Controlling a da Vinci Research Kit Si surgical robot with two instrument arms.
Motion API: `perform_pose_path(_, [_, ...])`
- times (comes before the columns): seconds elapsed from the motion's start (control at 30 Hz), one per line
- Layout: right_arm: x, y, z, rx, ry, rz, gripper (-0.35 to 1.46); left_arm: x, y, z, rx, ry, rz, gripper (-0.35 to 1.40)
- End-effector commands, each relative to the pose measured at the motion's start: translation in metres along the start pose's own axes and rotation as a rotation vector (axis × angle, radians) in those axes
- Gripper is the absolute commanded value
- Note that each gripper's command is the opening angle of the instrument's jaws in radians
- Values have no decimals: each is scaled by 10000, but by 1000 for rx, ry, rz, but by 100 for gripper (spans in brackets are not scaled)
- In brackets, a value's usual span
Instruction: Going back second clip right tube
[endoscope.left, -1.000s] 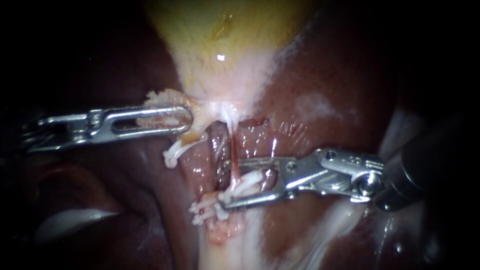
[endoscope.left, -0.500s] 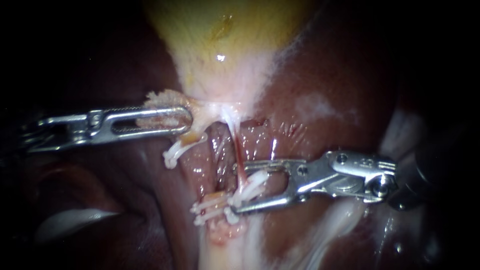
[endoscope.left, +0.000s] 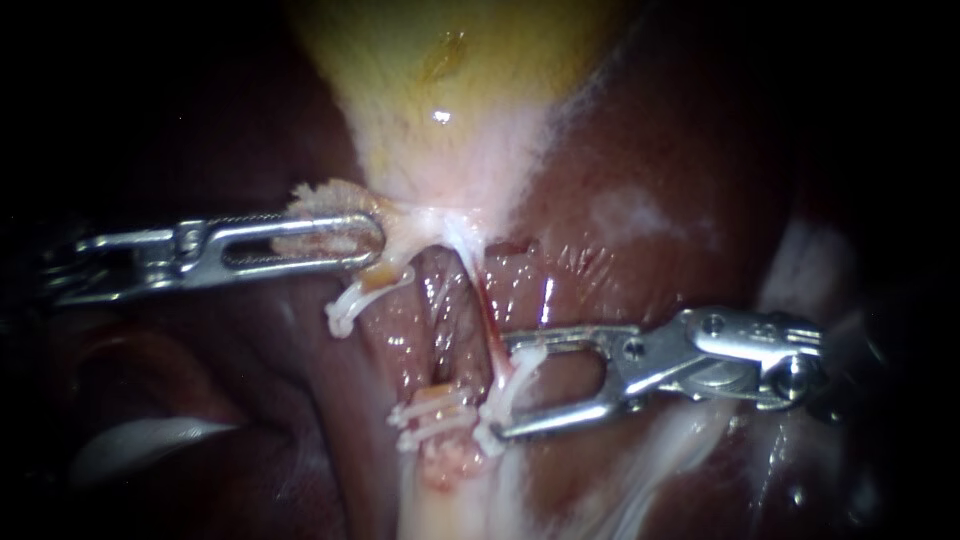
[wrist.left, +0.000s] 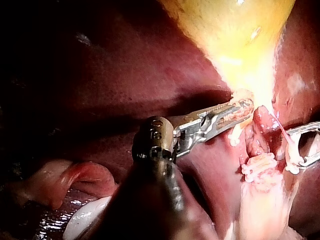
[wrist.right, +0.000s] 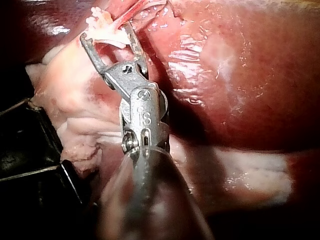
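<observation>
The white clip (endoscope.left: 515, 375) sits closed across the thin red right tube (endoscope.left: 487, 320), so the placing seems to be done, and what is left is probably only to draw the right instrument (endoscope.left: 500, 388) clear. Its jaws stand apart, the clip lies across their mouth at the tips, and its shaft comes in nearly level over the liver (endoscope.left: 640, 150). The left instrument (endoscope.left: 375, 235) reaches in level, with jaws clamped on pale tissue (endoscope.left: 325, 192) just below the gallbladder (endoscope.left: 450, 80).
</observation>
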Motion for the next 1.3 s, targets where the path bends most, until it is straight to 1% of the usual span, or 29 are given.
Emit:
perform_pose_path(0.03, [1, 2, -1, -4, 0, -4, 50, 0, 0, 0, 0, 0, 0, -35])
perform_pose_path(0.13, [0, 5, -2, -16, -2, -15, 50, 1, 0, 0, -1, 2, 0, -35])
perform_pose_path(0.23, [-1, 13, -2, -49, -5, -25, 50, 1, 0, 1, -2, 2, 1, -35])
perform_pose_path(0.4, [-6, 31, -6, -97, -12, -46, 50, 1, 0, 1, -2, 2, 1, -35])
perform_pose_path(0.5, [-9, 37, -11, -116, -17, -63, 50, 1, 0, 1, -2, 2, 1, -35])
perform_pose_path(0.7, [-12, 40, -21, -124, -19, -66, 50, 2, 0, 1, -2, 2, 1, -35])
perform_pose_path(0.93, [-11, 40, -26, -124, -19, -65, 50, 2, 0, 0, -2, 2, 1, -35])
perform_pose_path(1.07, [-11, 40, -25, -113, -18, -65, 50, 2, 0, 0, -2, 2, 1, -35])
perform_pose_path(1.2, [-13, 42, -16, -105, -17, -67, 50, 2, 0, 1, -2, 2, 1, -35])
perform_pose_path(1.23, [-15, 43, -10, -103, -17, -75, 50, 2, 0, 1, -2, 2, 1, -35])
perform_pose_path(1.3, [-19, 46, 2, -91, -13, -55, 50, 2, 0, 1, -2, 2, 1, -35])
